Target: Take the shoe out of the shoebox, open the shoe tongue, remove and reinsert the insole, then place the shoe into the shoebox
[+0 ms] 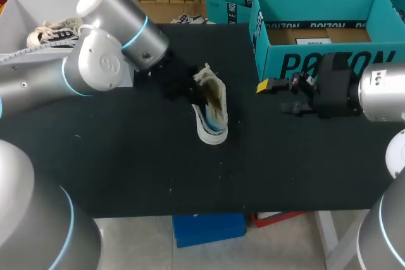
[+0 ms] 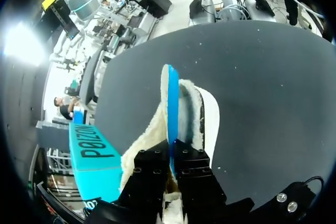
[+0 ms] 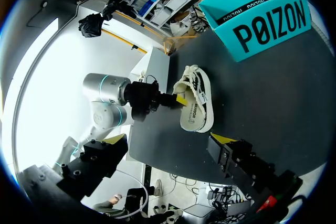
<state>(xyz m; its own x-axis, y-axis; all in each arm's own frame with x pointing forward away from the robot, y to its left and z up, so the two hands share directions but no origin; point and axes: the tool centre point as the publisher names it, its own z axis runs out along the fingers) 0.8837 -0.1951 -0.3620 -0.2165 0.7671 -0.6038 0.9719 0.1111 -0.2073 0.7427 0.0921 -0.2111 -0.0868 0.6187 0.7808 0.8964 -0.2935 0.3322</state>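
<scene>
A cream shoe (image 1: 212, 117) with fleece lining stands on its sole mid-table on the black mat. My left gripper (image 1: 188, 90) is at its opening. In the left wrist view its black fingers (image 2: 157, 167) are shut on the thin blue edge of the insole (image 2: 171, 103), which stands up between the fleece sides. The right wrist view shows the shoe (image 3: 195, 106) with the left gripper (image 3: 178, 99) at it. My right gripper (image 1: 276, 97) (image 3: 167, 140) hovers open and empty, right of the shoe, in front of the teal shoebox (image 1: 316, 62) (image 3: 268, 22) (image 2: 89, 156).
A white box (image 1: 25, 4) holding other shoes stands at the back left, behind my left arm. The teal shoebox, open at the top, takes up the back right corner. The table's front edge runs along the near side.
</scene>
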